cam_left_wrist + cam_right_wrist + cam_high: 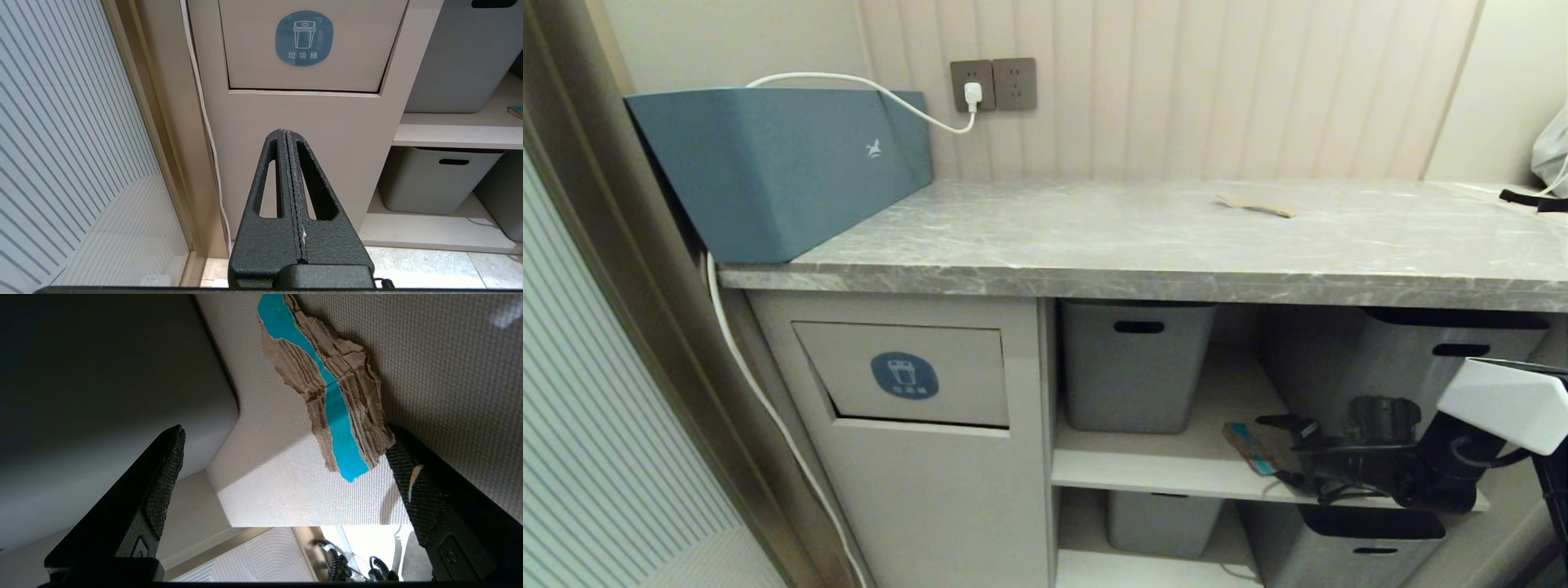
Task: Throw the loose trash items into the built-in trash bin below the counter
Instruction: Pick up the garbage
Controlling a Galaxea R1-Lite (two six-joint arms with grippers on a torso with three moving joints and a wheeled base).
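Observation:
A torn brown cardboard scrap with a teal strip lies on the beige shelf under the counter; it also shows in the head view as the scrap and at the edge of the left wrist view as the scrap. My right gripper is open at the shelf, one of its fingertips touching the scrap's near end. Another brown scrap lies flat on the counter. The trash bin flap, with its blue sticker, is closed. My left gripper hangs shut and empty, low before the bin cabinet.
Grey tubs stand on the upper shelf behind the scrap, and two more tubs sit below. A blue-teal box occupies the counter's left end, with a white cable running down beside the cabinet. A black strap lies at the counter's far right.

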